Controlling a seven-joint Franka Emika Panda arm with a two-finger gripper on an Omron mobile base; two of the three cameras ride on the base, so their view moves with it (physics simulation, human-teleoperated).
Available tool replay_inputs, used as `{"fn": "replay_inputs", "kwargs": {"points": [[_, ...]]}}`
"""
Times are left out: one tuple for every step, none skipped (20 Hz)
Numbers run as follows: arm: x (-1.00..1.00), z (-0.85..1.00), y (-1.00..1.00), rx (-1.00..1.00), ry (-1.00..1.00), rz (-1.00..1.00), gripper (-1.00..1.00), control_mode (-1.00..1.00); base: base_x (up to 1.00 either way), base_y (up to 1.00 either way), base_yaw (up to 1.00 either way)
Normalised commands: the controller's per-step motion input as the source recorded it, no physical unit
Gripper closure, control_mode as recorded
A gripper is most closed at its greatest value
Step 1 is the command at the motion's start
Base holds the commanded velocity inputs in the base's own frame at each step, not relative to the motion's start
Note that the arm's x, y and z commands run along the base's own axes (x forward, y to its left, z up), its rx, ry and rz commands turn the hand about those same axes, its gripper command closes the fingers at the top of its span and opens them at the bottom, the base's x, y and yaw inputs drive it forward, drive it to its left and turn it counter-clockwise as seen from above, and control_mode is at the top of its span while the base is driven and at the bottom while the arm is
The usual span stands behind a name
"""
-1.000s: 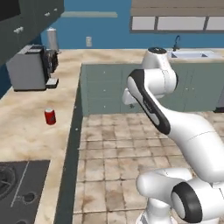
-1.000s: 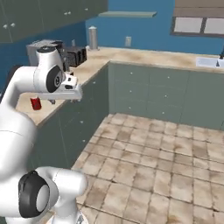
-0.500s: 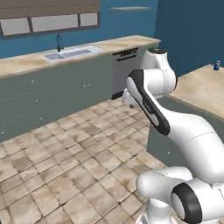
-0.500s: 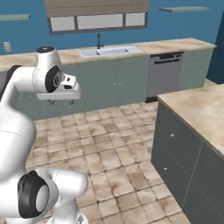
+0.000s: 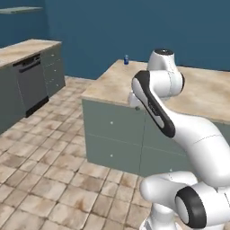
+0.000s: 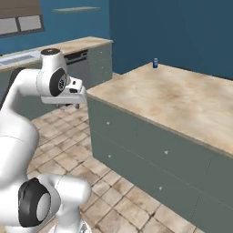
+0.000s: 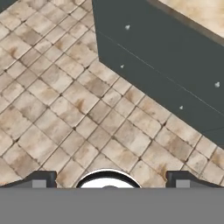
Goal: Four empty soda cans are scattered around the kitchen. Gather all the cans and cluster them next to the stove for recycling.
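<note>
One blue soda can (image 5: 126, 59) stands upright at the far corner of a beige-topped island counter (image 5: 204, 92). The right base view shows the same can (image 6: 155, 63) at the far edge of that island (image 6: 182, 102). My gripper (image 7: 112, 180) is open and holds nothing; its fingertips (image 7: 43, 179) stand wide apart over tiled floor beside the island's grey cabinet front. The hand (image 6: 73, 93) hangs in front of the island's near-left corner, well short of the can. The stove is out of view.
A black dishwasher (image 5: 29, 85) sits in the wall counter run on the left, also seen as dishwasher (image 6: 79, 68). Open tiled floor (image 5: 49, 170) lies between that run and the island. A blue wall stands behind the island.
The whole picture has swung round as the base turned: from the counter with a red can, past the sink wall, to the island. The gripper stayed open.
</note>
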Motion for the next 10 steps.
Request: {"fn": "replay_inputs", "kwargs": {"points": [[0.00, 0.00, 0.00, 0.00, 0.00, 0.00, -1.00, 1.00, 0.44, 0.13, -0.45], [0.00, 0.00, 0.00, 0.00, 0.00, 0.00, -1.00, 1.00, 0.50, 0.16, -0.38], [0.00, 0.00, 0.00, 0.00, 0.00, 0.00, -1.00, 1.00, 0.51, 0.17, -0.38], [0.00, 0.00, 0.00, 0.00, 0.00, 0.00, -1.00, 1.00, 0.53, 0.22, -0.36], [0.00, 0.00, 0.00, 0.00, 0.00, 0.00, -1.00, 1.00, 0.57, 0.27, -0.35], [0.00, 0.00, 0.00, 0.00, 0.00, 0.00, -1.00, 1.00, 0.60, 0.30, -0.32], [0.00, 0.00, 0.00, 0.00, 0.00, 0.00, -1.00, 1.00, 0.61, 0.30, -0.31], [0.00, 0.00, 0.00, 0.00, 0.00, 0.00, -1.00, 1.00, 0.61, 0.32, -0.27], [0.00, 0.00, 0.00, 0.00, 0.00, 0.00, -1.00, 1.00, 0.59, 0.37, -0.19], [0.00, 0.00, 0.00, 0.00, 0.00, 0.00, -1.00, 1.00, 0.60, 0.35, -0.20]]}}
